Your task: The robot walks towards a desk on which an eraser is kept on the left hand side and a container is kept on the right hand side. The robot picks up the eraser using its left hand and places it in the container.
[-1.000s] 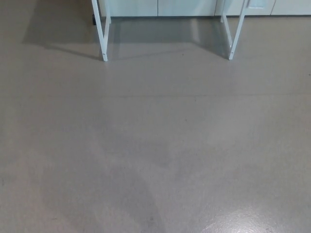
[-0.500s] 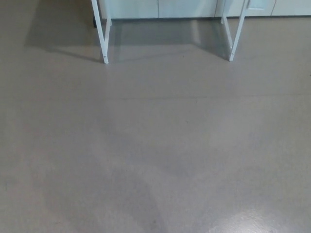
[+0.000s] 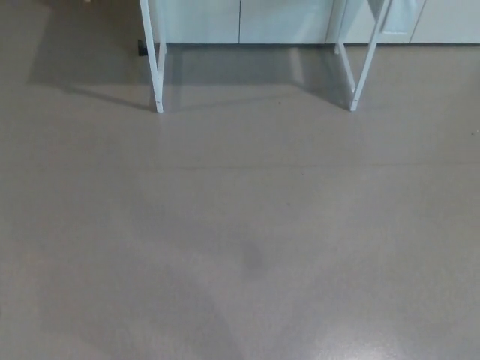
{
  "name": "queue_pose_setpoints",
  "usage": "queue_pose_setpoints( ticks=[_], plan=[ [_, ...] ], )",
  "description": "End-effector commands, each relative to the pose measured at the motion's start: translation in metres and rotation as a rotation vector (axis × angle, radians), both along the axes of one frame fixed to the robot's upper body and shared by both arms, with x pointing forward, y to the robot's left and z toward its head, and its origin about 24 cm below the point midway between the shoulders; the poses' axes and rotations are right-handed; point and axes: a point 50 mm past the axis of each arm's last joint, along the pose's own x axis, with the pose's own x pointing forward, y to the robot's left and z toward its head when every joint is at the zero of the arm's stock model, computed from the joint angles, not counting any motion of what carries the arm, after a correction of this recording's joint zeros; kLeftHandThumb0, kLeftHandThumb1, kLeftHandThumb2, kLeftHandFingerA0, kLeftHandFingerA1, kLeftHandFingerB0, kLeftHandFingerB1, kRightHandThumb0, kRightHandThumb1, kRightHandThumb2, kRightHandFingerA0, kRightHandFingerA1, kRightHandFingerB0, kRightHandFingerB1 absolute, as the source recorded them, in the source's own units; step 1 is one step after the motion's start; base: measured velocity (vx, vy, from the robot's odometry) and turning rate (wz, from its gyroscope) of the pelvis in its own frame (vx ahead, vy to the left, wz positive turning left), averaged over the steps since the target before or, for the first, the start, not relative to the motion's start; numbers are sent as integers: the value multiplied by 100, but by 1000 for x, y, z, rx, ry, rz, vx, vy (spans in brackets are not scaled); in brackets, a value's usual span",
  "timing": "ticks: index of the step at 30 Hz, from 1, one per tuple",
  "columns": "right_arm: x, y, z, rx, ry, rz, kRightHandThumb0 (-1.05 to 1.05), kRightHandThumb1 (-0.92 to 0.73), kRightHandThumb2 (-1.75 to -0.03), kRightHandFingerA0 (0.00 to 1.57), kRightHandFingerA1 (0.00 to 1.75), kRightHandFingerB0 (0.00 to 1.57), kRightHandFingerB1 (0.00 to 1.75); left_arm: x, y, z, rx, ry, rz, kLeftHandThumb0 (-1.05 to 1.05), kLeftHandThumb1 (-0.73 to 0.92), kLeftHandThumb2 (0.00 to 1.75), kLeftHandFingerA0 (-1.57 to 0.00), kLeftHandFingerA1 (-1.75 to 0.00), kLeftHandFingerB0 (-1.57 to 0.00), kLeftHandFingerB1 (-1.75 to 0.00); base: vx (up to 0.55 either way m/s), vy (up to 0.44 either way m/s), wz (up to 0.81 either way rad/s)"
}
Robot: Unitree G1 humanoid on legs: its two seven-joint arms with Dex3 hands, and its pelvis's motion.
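Neither hand shows, so their fingers' state cannot be told. Eraser and container are out of view. Two white desk legs (image 3: 155,67) stand on the grey floor (image 3: 247,240), before pale cabinets (image 3: 240,19).

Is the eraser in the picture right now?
No, only the grey floor and the white desk legs show; no eraser appears.

Bare grey floor (image 3: 247,240), white cabinet fronts (image 3: 240,19) along the far wall
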Motion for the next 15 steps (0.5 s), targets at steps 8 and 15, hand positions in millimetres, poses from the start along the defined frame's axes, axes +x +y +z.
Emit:
queue_pose_setpoints(
  ticks=[8, 15],
  plan=[
    [3, -16, 1, -73, 37, -11, -53, -26, -68, 51, 67, 41, 53, 6, 5, 2, 118, -19, -33, -42, 64, 59, -36, -41, -29, -30, 214, 19, 8],
    [4, -14, 2, -73, 46, 10, -54, -27, -68, 49, 65, 39, 52, 5, 5, 2, 121, -22, -35, -41, 64, 59, -36, -40, -29, -30, 296, -165, 23]
  ],
)
